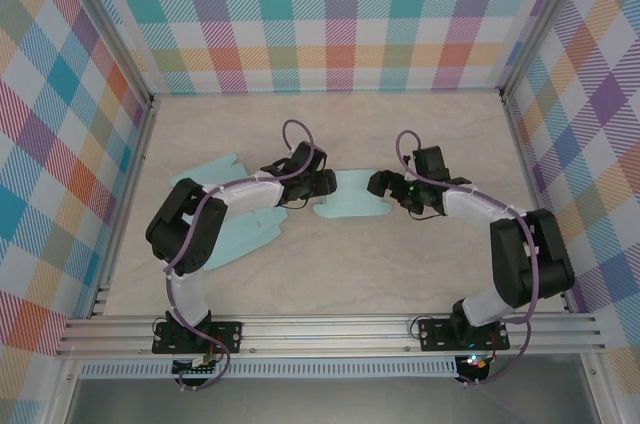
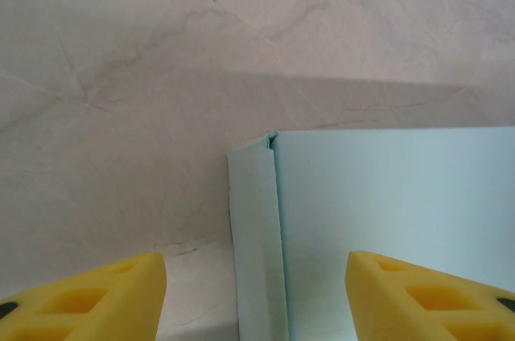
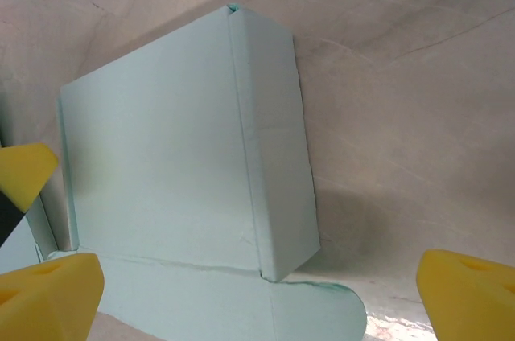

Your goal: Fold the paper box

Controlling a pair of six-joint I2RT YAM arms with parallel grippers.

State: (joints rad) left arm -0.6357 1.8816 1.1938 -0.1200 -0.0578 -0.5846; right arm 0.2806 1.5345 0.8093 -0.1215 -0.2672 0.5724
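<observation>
A: Listing hands first: left gripper (image 1: pixel 322 182), fingers spread wide; right gripper (image 1: pixel 381 184), fingers likewise spread.

B: Entry between them: pale green paper box (image 1: pixel 350 199), partly folded, one wall upright, resting mid-table (image 1: pixel 400 274).

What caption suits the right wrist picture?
Open right pincer faces a raised pale-blue wall of the paper box on the table.

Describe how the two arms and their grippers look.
The left arm and right arm have white links, black joints and a looping purple cable each. The left gripper and right gripper carry blocky yellow fingers.
</observation>
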